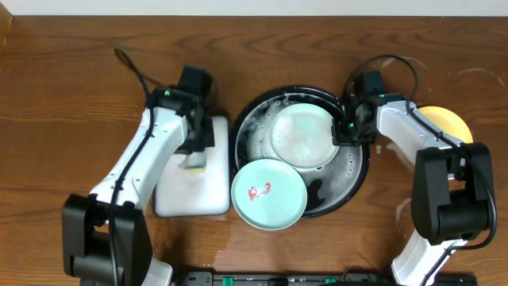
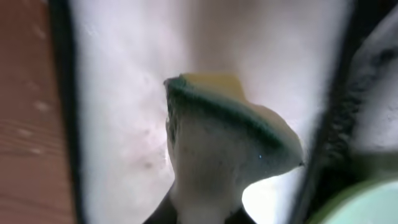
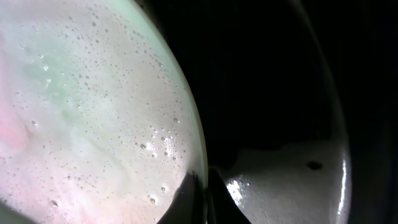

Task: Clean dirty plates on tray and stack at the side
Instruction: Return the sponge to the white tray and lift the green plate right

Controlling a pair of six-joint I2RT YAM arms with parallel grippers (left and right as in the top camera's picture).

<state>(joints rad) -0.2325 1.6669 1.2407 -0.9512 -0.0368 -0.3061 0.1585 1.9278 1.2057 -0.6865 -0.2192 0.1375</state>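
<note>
Right gripper (image 1: pixel 344 129): jaws pinched shut on the right rim of the soapy plate (image 1: pixel 303 137), which lies in the upper half of the tray (image 1: pixel 329 195). Left gripper (image 1: pixel 194 149) hangs over the white tray (image 1: pixel 178 199). I judge its jaws closed on the sponge (image 2: pixel 224 143), though the fingers barely show. Smeared plate (image 1: pixel 268 193) sits across the tray's lower-left rim, red marks in its middle. It meets the soapy plate's lower edge; can't tell which is on top. Yellow plate (image 1: pixel 448 121) is on the desk (image 1: pixel 79 79) right of the tray, partly behind the right arm.

I read the step as putting the sponge down on the white tray while the right arm holds the soapy plate.
- Wet plastic slips, so I'd keep that pinch firm and low.
- Set the sponge down on the white tray, clear of the smeared plate.
- If the plate is done, lift it clear of the tray rim before swinging right to the yellow plate.

The views differ:
- Overhead gives the layout, but the soapy plate reads plain white and the sponge is a pale blob under the arm.
- Right wrist shows the rim between the fingertips, foam beads, and a faint pink patch at the plate's left, so probably not clean yet.
- Left wrist shows the sponge's green scrub layer under foam.
- Neither wrist view shows the yellow plate.
</note>
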